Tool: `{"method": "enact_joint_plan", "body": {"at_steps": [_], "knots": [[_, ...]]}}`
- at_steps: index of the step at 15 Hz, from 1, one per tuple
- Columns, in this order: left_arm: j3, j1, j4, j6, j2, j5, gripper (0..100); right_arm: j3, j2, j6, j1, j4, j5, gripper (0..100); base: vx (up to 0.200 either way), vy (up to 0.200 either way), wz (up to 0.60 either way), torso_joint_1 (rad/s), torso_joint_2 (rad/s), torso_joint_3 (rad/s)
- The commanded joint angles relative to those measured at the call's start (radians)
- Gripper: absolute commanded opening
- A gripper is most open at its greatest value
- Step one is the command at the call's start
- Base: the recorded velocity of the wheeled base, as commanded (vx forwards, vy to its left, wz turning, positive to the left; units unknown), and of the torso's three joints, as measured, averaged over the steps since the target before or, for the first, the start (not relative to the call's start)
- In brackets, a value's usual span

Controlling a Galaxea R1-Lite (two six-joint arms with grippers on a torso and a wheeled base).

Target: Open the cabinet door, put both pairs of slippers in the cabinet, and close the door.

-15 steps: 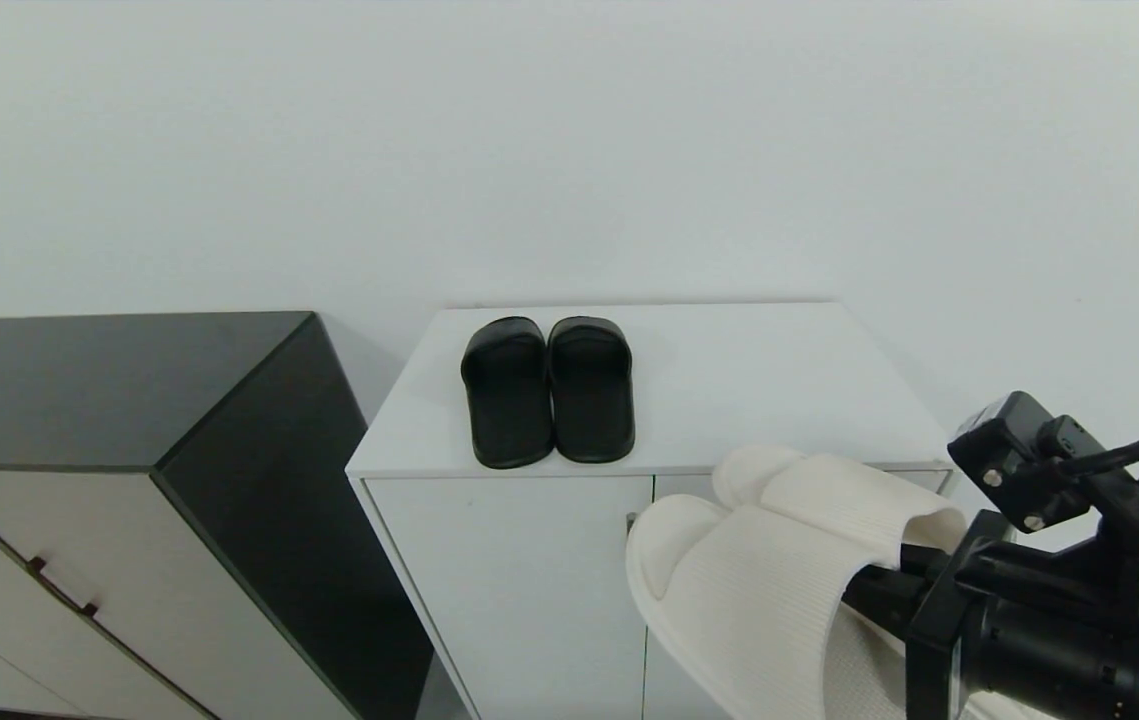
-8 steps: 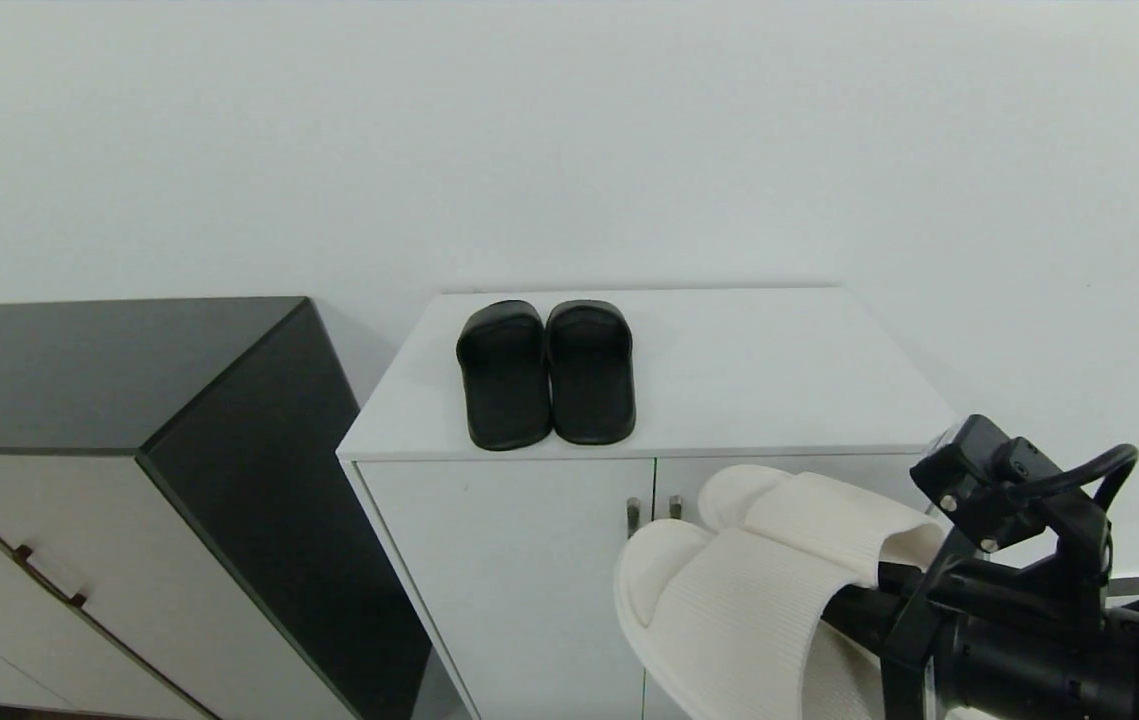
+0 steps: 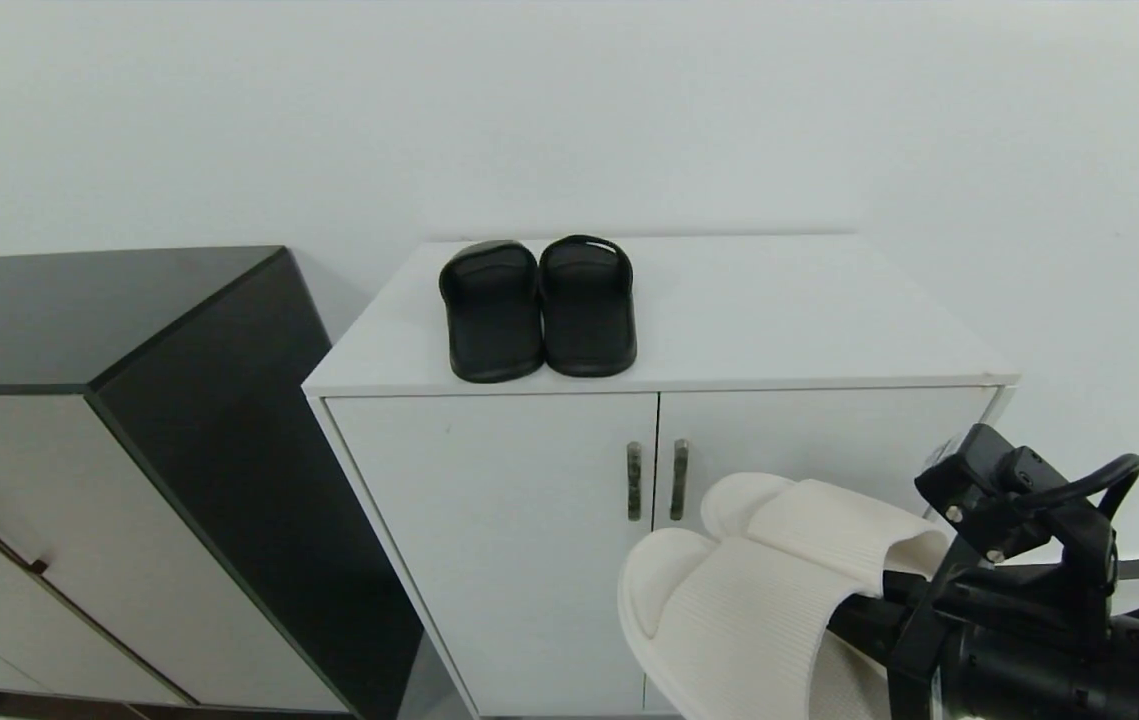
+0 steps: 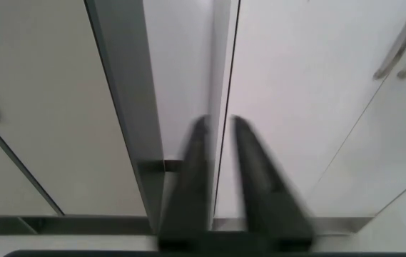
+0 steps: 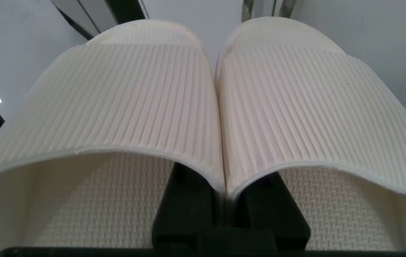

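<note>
Head camera has moved, so the whole scene sits higher in view; that is no move of the things themselves. The cabinet [image 3: 489,540] shows much more of its front, and both door handles [image 3: 634,480] are in full view, where 1 s ago the white slippers [image 3: 749,590] covered them. The right claw [image 5: 227,214] and its slippers only look lower against the cabinet: they overlapped its top edge, now sit below the handles.
</note>
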Motion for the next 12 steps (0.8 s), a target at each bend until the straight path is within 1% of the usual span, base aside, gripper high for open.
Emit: {"method": "enact_joint_plan", "body": {"at_steps": [1, 2, 3, 6, 7, 12], "knots": [[-0.001, 0.002, 0.0, 0.0, 0.0, 0.0, 100, -0.002, 0.002, 0.0, 0.001, 0.0, 0.0, 0, 0.0, 0.0, 0.0, -0.198, 0.51, 0.31], [0.0, 0.002, -0.001, 0.006, 0.0, 0.002, 100, 0.0, 0.002, 0.0, 0.004, 0.0, 0.0, 0, 0.0, 0.0, 0.0, -0.193, 0.5, 0.31], [0.002, 0.002, -0.001, 0.021, -0.002, 0.002, 100, 0.0, -0.003, 0.0, 0.006, 0.0, 0.0, 0, 0.0, 0.0, 0.0, -0.178, 0.51, 0.32], [0.0, 0.002, -0.001, 0.026, 0.0, -0.002, 100, 0.009, -0.001, 0.0, 0.006, 0.0, 0.001, 0, 0.0, 0.0, 0.0, -0.168, 0.49, 0.321], [0.002, 0.002, -0.001, 0.032, -0.002, 0.0, 100, 0.004, 0.004, 0.0, 0.006, -0.002, 0.003, 0, 0.0, 0.0, 0.0, -0.149, 0.49, 0.31], [0.002, 0.002, -0.001, 0.041, 0.0, -0.015, 100, 0.015, -0.003, 0.0, 0.004, -0.003, 0.007, 0, 0.0, 0.0, 0.0, -0.126, 0.47, 0.333]]}}
